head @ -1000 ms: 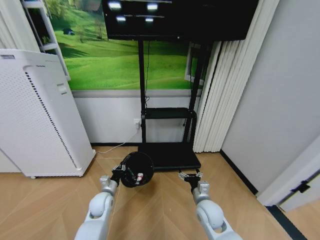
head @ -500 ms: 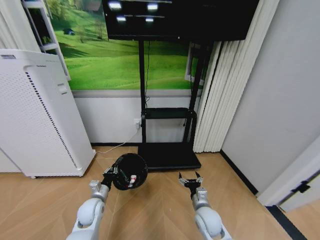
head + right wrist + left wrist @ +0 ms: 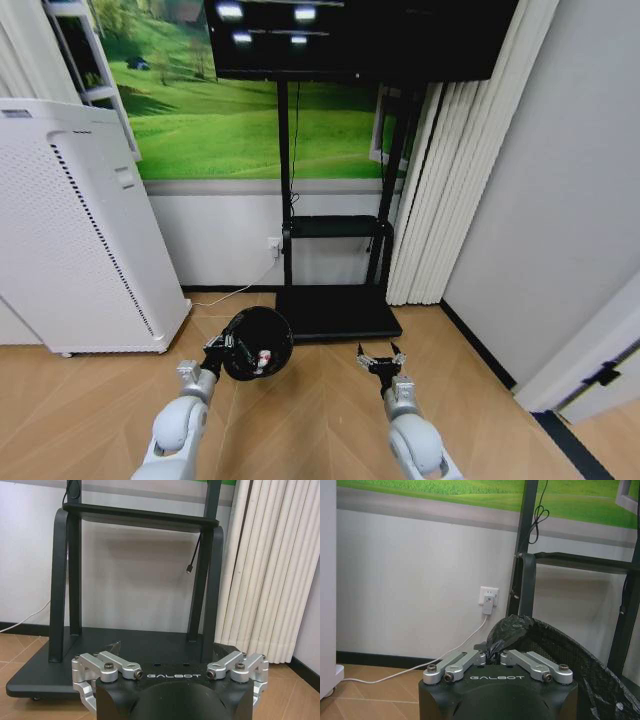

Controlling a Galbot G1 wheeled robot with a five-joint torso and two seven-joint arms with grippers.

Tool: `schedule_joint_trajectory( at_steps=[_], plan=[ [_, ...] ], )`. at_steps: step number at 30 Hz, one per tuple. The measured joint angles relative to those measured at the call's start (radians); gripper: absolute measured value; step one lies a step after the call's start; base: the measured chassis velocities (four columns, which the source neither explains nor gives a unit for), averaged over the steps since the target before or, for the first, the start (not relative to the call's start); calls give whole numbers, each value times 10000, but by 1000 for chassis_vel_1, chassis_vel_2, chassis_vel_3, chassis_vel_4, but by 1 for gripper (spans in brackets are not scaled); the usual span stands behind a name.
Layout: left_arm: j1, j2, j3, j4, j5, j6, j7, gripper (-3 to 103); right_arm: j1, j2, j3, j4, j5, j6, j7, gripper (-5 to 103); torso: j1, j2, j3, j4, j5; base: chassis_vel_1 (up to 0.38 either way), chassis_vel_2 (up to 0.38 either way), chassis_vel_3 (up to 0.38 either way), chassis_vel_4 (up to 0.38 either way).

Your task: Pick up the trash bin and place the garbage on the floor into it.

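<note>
Head view: left hand (image 3: pixel 222 349) is pinched on the near rim of the trash bin (image 3: pixel 258 343), holding it off the floor (image 3: pixel 320 420), tilted so the open mouth faces the camera. Small red-and-white garbage (image 3: pixel 264 357) sits inside the bin. The bin hangs just in front of the black TV stand base (image 3: pixel 340 312), with the white perforated cabinet (image 3: pixel 70 230) off to the left. Right hand (image 3: pixel 381 358) hovers low over the floor near the front right corner of the stand base, fingers spread, holding nothing. Left wrist view: left hand (image 3: pixel 492 656) has its fingers pressed together on a bunched fold of the black bin liner (image 3: pixel 512 627) at the rim; the trash bin (image 3: pixel 570 665) wall curves away beside it. Behind are a white wall, a socket with a plug (image 3: pixel 488 600) and a white cable running down to the floor. Right wrist view: right hand (image 3: pixel 170 667) is spread wide, empty; the TV stand base (image 3: pixel 125 655) lies directly ahead of it, white curtain (image 3: pixel 270 570) beside the stand.
</note>
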Motion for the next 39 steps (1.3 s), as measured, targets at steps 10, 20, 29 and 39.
schedule_joint_trajectory(
  at_steps=[10,20,29,39],
  plan=[
    [-133,-3,69,110,-1,1,4,7,-110,-29,56,98,-10,86,23,100,2,0,2,-1,-1,16,-20,-20,20],
    [-235,66,71,146,-39,0,6,7,-139,-37,59,103,-89,122,34,100,1,0,0,-1,0,164,-155,-152,156],
    [-322,31,88,199,-52,11,-1,7,-85,-65,73,6,-139,87,47,100,1,1,0,-1,-1,297,-223,-287,212],
    [-407,-91,240,219,12,39,-103,7,-58,-143,180,-154,-119,70,-31,100,-4,0,-3,-3,5,505,-176,-496,172]
  ],
)
